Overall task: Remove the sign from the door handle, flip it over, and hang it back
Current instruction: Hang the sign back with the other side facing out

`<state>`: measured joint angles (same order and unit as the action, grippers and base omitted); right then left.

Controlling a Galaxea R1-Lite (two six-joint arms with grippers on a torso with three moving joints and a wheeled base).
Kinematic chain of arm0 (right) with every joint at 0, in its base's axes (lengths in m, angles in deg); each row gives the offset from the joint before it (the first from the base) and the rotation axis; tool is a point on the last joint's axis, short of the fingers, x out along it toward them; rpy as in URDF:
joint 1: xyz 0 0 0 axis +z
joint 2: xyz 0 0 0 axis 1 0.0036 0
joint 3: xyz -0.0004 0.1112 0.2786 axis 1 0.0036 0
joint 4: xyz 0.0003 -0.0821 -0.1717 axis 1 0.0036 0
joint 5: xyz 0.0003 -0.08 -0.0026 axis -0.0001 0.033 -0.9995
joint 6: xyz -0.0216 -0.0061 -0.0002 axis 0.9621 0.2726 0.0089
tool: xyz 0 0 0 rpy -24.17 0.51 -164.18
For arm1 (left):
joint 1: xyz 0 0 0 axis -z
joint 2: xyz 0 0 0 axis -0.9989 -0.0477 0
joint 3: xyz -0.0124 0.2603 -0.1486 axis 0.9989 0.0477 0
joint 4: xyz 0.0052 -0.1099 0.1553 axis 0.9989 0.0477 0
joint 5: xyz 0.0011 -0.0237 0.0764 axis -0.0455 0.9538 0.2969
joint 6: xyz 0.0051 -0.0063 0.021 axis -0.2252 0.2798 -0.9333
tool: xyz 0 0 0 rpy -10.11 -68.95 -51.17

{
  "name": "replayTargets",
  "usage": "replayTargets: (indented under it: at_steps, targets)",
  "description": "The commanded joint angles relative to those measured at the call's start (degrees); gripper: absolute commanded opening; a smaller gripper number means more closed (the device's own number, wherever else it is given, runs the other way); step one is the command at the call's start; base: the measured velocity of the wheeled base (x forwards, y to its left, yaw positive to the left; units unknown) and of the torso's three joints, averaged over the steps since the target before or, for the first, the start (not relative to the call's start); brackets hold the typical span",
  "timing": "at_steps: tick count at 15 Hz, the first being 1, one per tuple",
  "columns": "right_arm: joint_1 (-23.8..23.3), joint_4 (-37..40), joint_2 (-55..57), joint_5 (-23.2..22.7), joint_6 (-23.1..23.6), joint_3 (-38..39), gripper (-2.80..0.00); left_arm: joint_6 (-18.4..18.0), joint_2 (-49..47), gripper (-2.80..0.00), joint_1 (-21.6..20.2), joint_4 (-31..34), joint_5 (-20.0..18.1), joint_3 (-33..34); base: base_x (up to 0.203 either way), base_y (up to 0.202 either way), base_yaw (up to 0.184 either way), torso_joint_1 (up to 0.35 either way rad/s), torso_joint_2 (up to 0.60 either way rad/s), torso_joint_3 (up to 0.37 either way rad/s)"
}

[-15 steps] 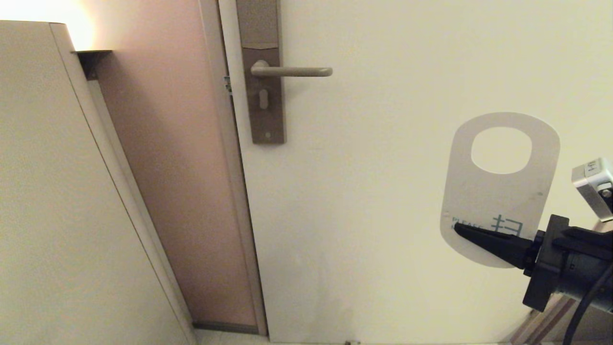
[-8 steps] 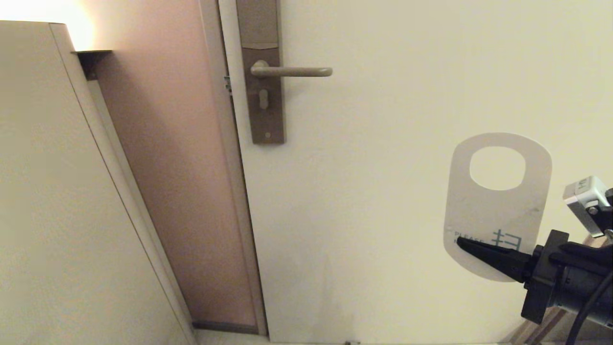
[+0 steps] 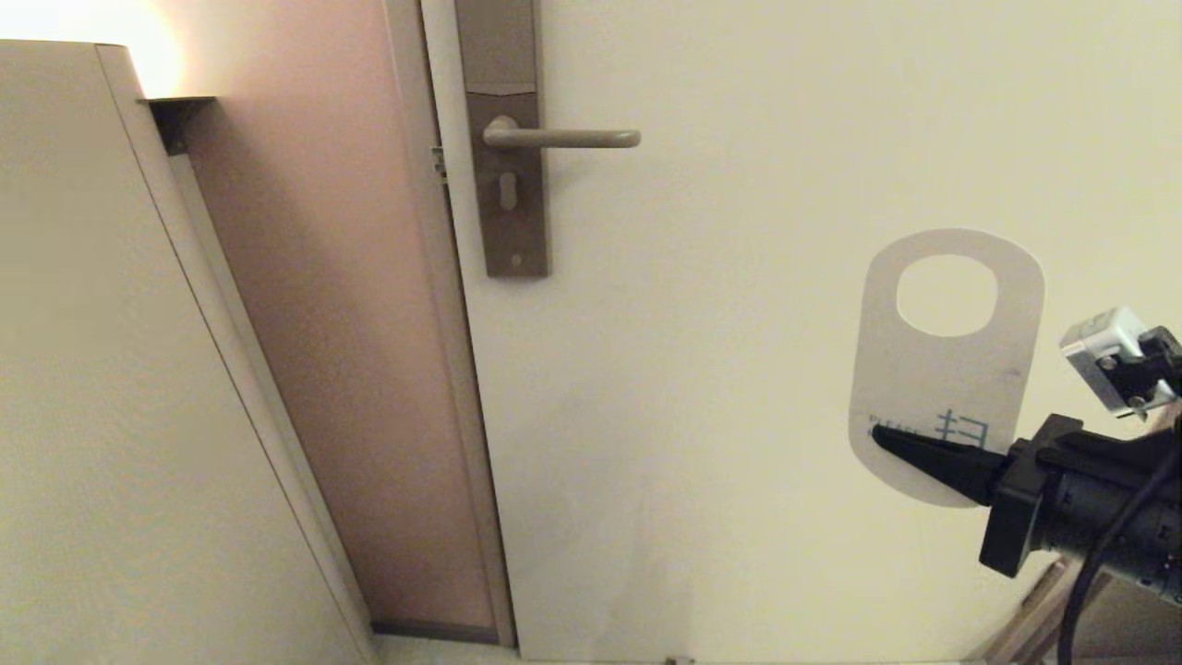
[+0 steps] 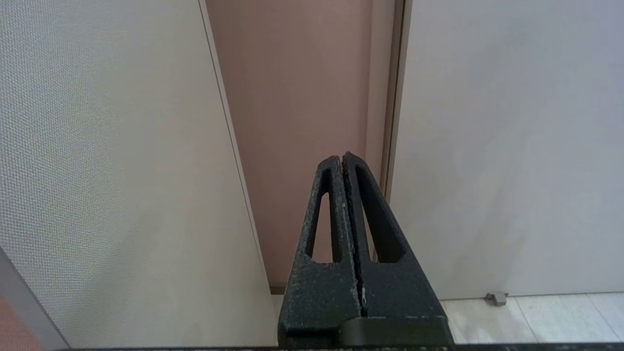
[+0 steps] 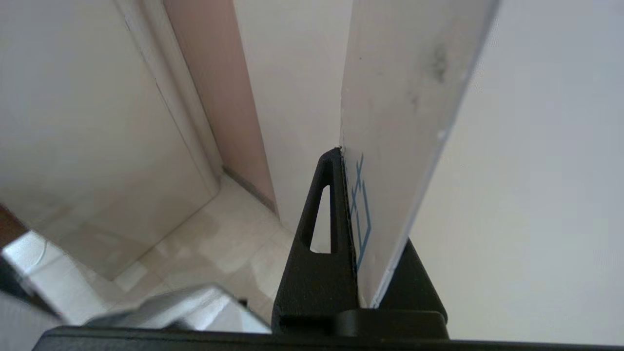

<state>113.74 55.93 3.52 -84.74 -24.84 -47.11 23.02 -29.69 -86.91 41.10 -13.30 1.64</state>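
At the far left of the head view stands a pale wall panel (image 3: 138, 388), then a strip of pinkish wall (image 3: 342, 323) and the door frame, then the cream door (image 3: 739, 416). The left gripper (image 4: 345, 158) shows only in its own wrist view, pointing toward the gap between wall and door with its fingers pressed together and nothing between them; it looks parked.

On the door's near edge sits the tall backplate (image 3: 506, 185) with a keyhole, and from it the door handle (image 3: 563, 139) runs level toward the right. The lever is bare: nothing hangs on it.

Well to the right of it and lower down, the sign (image 3: 951, 369) stands upright in front of the door with its oval hole uppermost and its white face with blue lettering toward the camera. The right gripper (image 3: 891, 443) reaches in from the right edge and pinches the sign across its lower end; in the right wrist view its jaws stand nearly closed on the thin card, one finger on each face.

By my reading the sign is off and shows its white side, so the hanging-back step is in hand. The next move calls for carrying the card up and leftward, lining the oval hole with the lever's free tip, and sliding it over without the card flexing or twisting in the pinch
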Motion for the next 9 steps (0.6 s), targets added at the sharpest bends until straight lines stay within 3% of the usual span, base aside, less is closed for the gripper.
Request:
replayTargets:
  at_steps: [1,4,9]
  targets:
    - [0.0,-0.3,4.2,-0.1,-0.1,-4.7,-2.80,0.0,0.0,-2.80,0.0,0.0,0.0,0.0,0.000,0.000,0.000,0.000,0.00,0.000]
    - [0.0,-0.8,9.7,-1.0,-0.2,-11.6,-2.80,0.0,0.0,-2.80,0.0,0.0,0.0,0.0,0.000,0.000,0.000,0.000,0.00,0.000]
    - [0.1,-2.9,16.8,-4.2,-4.5,-21.7,-2.80,0.0,0.0,-2.80,0.0,0.0,0.0,0.0,0.000,0.000,0.000,0.000,0.00,0.000]
